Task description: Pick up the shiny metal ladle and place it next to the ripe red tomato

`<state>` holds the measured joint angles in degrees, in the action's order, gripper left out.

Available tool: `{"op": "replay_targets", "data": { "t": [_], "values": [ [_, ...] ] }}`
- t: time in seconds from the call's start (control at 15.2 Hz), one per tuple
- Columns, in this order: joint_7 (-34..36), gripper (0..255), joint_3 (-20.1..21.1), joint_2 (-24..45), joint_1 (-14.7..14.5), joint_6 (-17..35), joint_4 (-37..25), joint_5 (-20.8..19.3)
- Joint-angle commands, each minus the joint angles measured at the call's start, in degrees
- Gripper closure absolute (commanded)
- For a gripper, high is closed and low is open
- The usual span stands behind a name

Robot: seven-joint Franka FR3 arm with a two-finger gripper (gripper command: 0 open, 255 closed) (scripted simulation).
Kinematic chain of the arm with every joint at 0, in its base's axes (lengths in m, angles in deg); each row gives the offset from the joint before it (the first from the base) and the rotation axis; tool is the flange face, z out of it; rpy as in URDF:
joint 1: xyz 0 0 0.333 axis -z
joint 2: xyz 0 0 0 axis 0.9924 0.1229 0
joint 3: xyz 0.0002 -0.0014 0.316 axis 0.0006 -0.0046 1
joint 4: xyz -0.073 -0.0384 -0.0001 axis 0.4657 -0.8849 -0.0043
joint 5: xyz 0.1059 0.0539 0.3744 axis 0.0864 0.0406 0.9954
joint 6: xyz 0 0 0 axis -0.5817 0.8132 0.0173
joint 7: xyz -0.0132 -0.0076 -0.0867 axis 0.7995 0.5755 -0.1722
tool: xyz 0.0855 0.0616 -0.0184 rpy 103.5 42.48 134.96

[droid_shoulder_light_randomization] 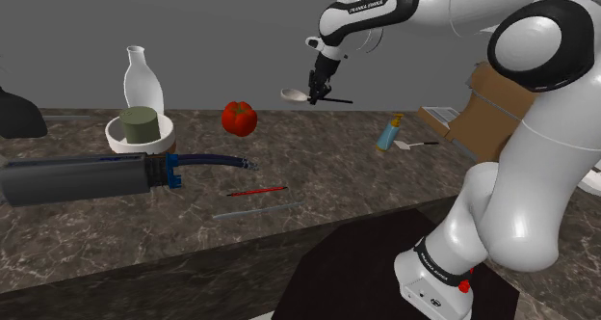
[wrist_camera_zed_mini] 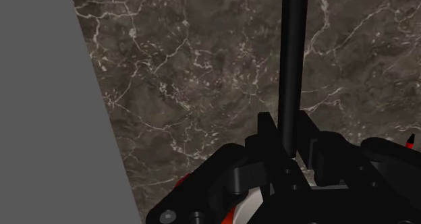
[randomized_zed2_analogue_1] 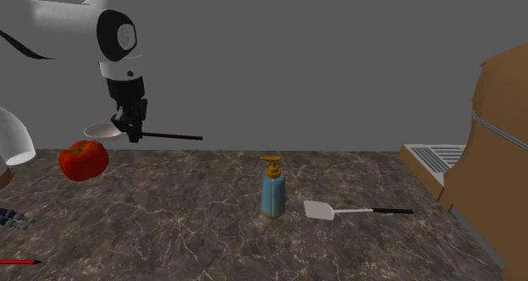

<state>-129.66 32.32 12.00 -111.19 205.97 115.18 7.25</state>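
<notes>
The gripper (droid_shoulder_light_randomization: 315, 93), clamped on the black handle of the ladle (droid_shoulder_light_randomization: 292, 94), holds it level in the air above and just beside the tomato (droid_shoulder_light_randomization: 239, 118), pale bowl nearest the tomato.

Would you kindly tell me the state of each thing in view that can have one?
ladle, held in the air above the counter, handle level.
claw, shut on the ladle's handle.
tomato, resting on the counter.
soap bottle, standing upright.
spatula, lying flat on the counter.
white bottle, standing upright.
</notes>
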Motion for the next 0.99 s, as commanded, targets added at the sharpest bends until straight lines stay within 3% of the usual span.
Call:
{"op": "replay_targets", "data": {
  "t": [0.0,0.33,0.92],
  "values": [
    [2.5,255,0.9,0.4,-1.4,0.0,-0.7,0.0],
    [9.0,255,3.5,2.4,-5.3,0.0,-3.3,0.4],
    [6.8,255,4.5,5.6,-4.6,5.6,-0.2,3.2]
  ]
}}
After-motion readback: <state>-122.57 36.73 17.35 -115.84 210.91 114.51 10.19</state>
